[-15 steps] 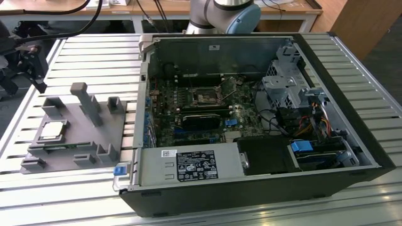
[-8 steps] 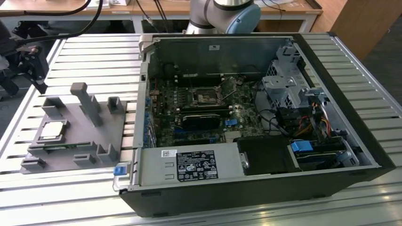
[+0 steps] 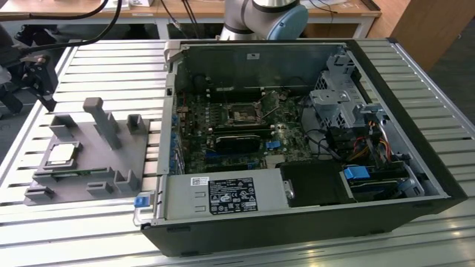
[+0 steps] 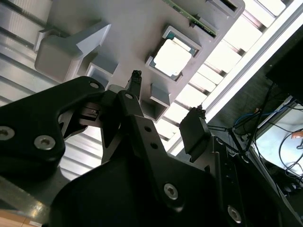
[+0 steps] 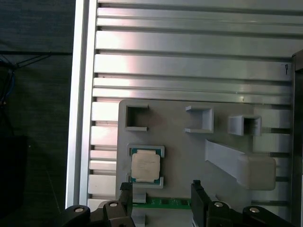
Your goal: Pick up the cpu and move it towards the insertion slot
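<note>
Exterior view: the cpu (image 3: 63,154) lies flat, silvery top up, in a recess of a grey fixture (image 3: 89,164) on the slatted aluminium table (image 3: 97,222), at the exterior view's left. The insertion slot (image 3: 243,114), a metal-framed socket on the motherboard inside the open computer case (image 3: 297,228), sits well apart from it towards the exterior view's right. The task appears to be at its opening step: the chip has not been lifted.

Second wrist view: the gripper (image 4: 167,94) hangs above the fixture (image 4: 123,28) with its fingers spread and nothing between them. One of the black fingertips (image 4: 136,75) points toward the cpu (image 4: 173,57), which rests untouched in its pocket, clear of both fingers.

First wrist view: the cpu (image 5: 146,165) sits just beyond the open gripper (image 5: 161,186), nearer one finger than the other, with a green circuit strip (image 5: 161,203) lying beside it on the fixture (image 5: 180,146). The chip is close to square, so it shows no real long axis; its edges run parallel to the pocket's walls and the fixture's sides. By these pictures, a grasp would call for centring the gap over the chip and closing on two opposite edges where the pocket's walls leave them open.
</note>
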`<state>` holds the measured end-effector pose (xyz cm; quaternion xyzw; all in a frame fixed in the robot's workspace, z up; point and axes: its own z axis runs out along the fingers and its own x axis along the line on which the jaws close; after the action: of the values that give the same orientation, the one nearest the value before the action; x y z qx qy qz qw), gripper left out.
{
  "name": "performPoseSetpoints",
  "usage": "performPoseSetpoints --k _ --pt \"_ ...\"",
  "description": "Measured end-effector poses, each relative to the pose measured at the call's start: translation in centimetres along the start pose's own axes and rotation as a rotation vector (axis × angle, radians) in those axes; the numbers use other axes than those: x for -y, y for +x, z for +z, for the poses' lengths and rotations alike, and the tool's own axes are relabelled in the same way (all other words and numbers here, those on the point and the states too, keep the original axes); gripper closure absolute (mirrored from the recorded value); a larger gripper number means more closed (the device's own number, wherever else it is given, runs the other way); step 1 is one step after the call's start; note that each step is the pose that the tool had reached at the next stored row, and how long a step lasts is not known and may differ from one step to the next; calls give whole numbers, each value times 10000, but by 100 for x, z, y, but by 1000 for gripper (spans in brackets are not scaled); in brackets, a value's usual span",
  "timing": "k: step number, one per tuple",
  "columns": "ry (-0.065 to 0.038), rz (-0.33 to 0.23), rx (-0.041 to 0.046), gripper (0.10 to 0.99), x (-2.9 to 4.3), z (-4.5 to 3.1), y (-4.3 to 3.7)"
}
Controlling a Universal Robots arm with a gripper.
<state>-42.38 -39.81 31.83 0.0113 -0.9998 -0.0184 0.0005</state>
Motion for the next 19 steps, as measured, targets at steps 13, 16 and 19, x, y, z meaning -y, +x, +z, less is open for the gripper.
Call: performPoseSetpoints --k 13,16,19 --pt "0 0 0 482 1 29 0" --pt "0 0 1 482 1 35 0" --pt "0 0 1 482 2 44 0"
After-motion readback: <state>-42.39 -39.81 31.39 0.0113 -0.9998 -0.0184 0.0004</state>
